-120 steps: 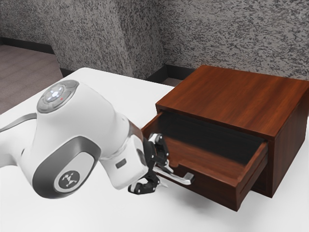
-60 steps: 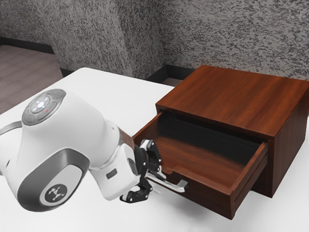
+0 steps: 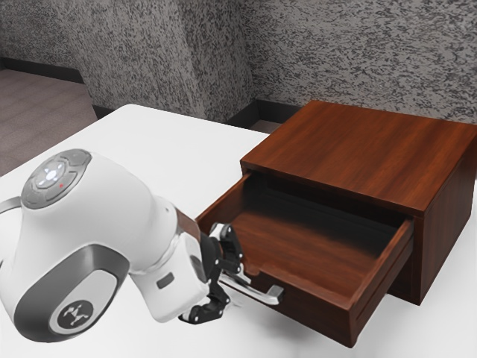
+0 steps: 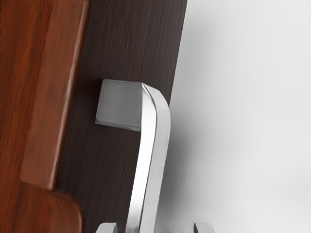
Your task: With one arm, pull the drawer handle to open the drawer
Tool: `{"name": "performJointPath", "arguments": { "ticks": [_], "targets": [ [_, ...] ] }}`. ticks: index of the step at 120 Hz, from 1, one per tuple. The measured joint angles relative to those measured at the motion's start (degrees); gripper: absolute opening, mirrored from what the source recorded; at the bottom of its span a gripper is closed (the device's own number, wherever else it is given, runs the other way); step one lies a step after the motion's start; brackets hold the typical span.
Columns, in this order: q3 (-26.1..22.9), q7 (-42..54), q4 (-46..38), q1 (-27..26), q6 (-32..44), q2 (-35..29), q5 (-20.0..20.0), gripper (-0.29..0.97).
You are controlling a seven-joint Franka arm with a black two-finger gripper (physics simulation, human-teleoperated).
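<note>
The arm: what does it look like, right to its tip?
The arm has smooth, rounded white shells with grey bands at the joints. One grey round cap bears small lights, one red; another disc shows a white emblem. Its gripper is black and two-fingered.

Plain indoor room, rendered by a simulator, set up as a bare robotics test scene rather than a furnished home or office.

- **Far side:** rough, grey-speckled walls [image 3: 358,52] meeting at a corner, with a dark baseboard [image 3: 253,115] along the foot.
- **Far left:** brown floor [image 3: 37,101], lower than the table top.
- **Near and centre:** smooth white table [image 3: 171,142], evenly lit.
- **Right:** small reddish-brown wooden cabinet [image 3: 373,142] of household style, standing on the table, its single drawer [image 3: 313,246] open toward the near side.
- **Near left:** white robot arm [image 3: 89,246] over the table, the clearest mark of a test setting.
</note>
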Motion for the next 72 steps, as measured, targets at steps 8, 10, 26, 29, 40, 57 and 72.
{"name": "performJointPath", "arguments": {
  "ticks": [8, 10, 26, 29, 40, 57, 72],
  "targets": [
    [0.0, -0.1, -0.1, 0.0, 0.0, -0.1, 0.0, 0.14],
    [0.0, -0.2, -0.1, 0.0, 0.0, -0.1, -0.1, 0.14],
    [-0.1, -0.4, -0.1, 0.0, 0.0, -0.2, -0.3, 0.24],
    [-0.1, -0.4, -0.1, 0.0, 0.0, -0.2, -0.3, 0.25],
    [-0.1, -0.5, -0.1, 0.0, -0.1, -0.9, -0.3, 0.3],
    [-0.4, -0.7, 2.5, 0.1, -1.2, -2.7, -0.5, 0.39],
    [-0.3, -5.7, 22.5, 5.9, -12.6, 2.5, 1.9, 0.52]
  ]
}}
